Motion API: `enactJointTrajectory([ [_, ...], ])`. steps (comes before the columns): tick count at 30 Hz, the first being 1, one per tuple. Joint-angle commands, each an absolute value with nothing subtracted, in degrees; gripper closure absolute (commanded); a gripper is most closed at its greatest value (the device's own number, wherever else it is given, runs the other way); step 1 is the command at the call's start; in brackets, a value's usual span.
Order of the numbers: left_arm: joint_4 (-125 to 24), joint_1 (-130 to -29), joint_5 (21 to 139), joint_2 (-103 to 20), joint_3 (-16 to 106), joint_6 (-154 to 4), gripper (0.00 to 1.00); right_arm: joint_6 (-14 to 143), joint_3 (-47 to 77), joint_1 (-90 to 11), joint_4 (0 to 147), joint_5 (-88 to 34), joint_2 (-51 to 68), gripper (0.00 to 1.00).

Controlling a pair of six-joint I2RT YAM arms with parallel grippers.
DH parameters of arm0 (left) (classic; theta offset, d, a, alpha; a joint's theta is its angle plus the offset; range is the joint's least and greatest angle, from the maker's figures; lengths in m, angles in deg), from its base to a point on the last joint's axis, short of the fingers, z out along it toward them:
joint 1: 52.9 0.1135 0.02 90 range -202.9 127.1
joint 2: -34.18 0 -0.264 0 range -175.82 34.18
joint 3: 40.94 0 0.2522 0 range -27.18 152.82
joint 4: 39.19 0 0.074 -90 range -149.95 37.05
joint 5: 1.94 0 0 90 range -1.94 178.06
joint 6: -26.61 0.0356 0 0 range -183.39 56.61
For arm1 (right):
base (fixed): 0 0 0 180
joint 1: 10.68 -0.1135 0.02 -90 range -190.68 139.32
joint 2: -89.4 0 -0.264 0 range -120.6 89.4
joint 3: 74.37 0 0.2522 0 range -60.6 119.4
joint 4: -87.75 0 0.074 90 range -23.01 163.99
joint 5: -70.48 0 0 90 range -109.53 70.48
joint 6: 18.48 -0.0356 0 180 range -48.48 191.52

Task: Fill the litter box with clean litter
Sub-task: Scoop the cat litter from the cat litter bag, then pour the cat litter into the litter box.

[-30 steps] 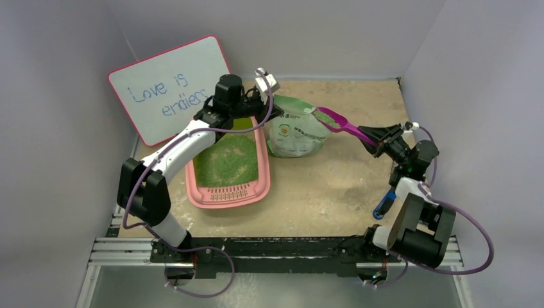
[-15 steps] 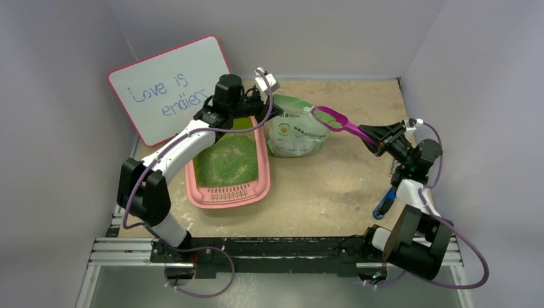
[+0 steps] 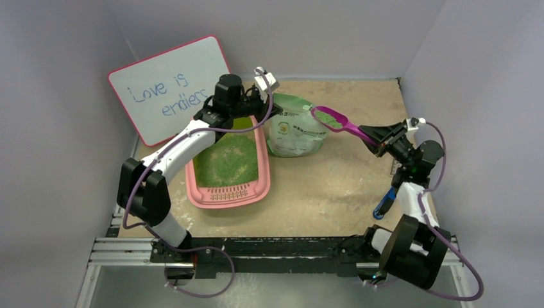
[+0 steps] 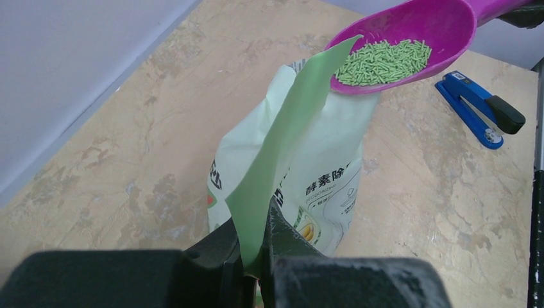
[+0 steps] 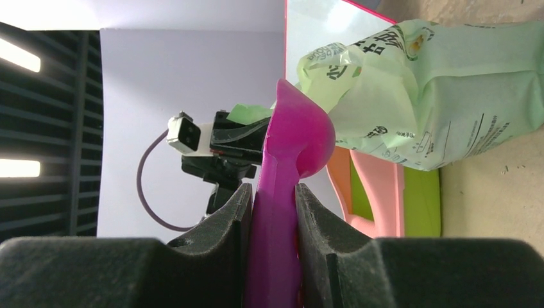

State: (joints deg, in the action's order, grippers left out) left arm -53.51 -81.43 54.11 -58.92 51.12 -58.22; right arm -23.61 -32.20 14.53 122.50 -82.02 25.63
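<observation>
The box (image 3: pixel 262 173) is lying left of the bag (image 3: pixel 292 135), already carrying a green bed of litter (image 3: pixel 228 160). The left gripper (image 4: pixel 255 247) is pinching the bag's flap; the right gripper (image 5: pixel 274 218) is clamping the scoop (image 4: pixel 442 19), hovering loaded above the bag, not yet tipped in.

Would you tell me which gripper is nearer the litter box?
Left: the left gripper is at the far end of the litter box; the right gripper sits beyond the bag.

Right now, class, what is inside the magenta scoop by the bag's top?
The scoop holds a small heap of green litter pellets, filling only part of the bowl. The right hand grips its handle. The contents of the bag are hidden by its raised flap.
</observation>
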Motion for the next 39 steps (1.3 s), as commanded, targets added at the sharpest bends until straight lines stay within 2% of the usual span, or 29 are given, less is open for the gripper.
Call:
enactJointTrajectory([
  [1,-45.75,-81.2,54.82,-56.57,53.11,-58.8,1.0,-23.55,-29.93,14.89,123.83,-82.21,28.31,1.0],
  [8,-45.05,-81.2,57.95,-57.77,53.95,-60.91,1.0,-24.67,-28.78,14.89,122.34,-83.28,32.63,1.0],
  [17,-43.66,-81.2,61.97,-59.48,55.46,-65.31,1.0,-17.23,-26.9,12.03,104.92,-85.2,40.89,1.0],
  [25,-42.31,-81.2,60.73,-59.1,54.8,-66.31,1.0,-14.46,-27.24,-8.34,103.94,-72.21,38.85,1.0],
  [39,-42.67,-81.2,61.88,-57.32,53.46,-66.59,1.0,-3.44,-16.56,-37.68,104.34,-45.13,20.76,1.0],
])
